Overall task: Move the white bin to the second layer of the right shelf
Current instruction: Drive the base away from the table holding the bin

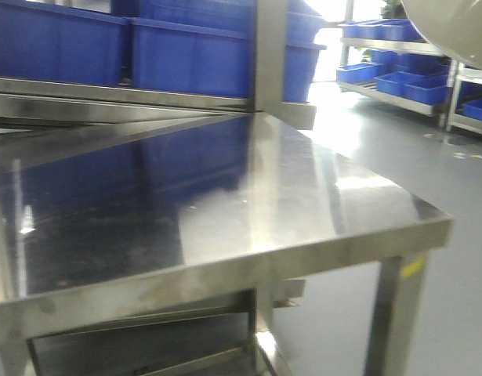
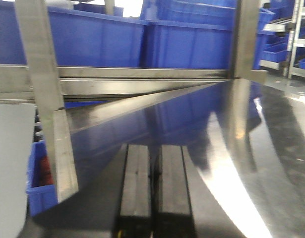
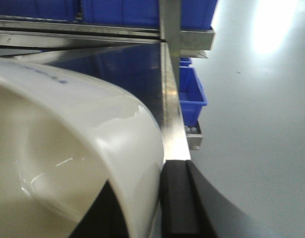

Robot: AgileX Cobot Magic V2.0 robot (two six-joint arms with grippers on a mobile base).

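Observation:
The white bin (image 3: 68,148) fills the left of the right wrist view, cream and smooth, with its rounded rim towards the camera. My right gripper (image 3: 145,198) is shut on the bin's wall, one black finger (image 3: 177,198) outside and the other inside. In the front view the bin (image 1: 448,27) shows only as a curved cream edge at the top right, held up in the air. My left gripper (image 2: 154,148) is shut and empty, its pads together, just above the shiny steel table (image 2: 216,148). No shelf level with roller lanes shows clearly.
The flat steel table (image 1: 225,204) spans the front view, its corner at the right. Behind it a steel rack holds blue crates (image 1: 193,55). More blue crates (image 1: 397,78) sit on racks far right. A steel upright (image 1: 269,55) stands at the table's back. Grey floor lies to the right.

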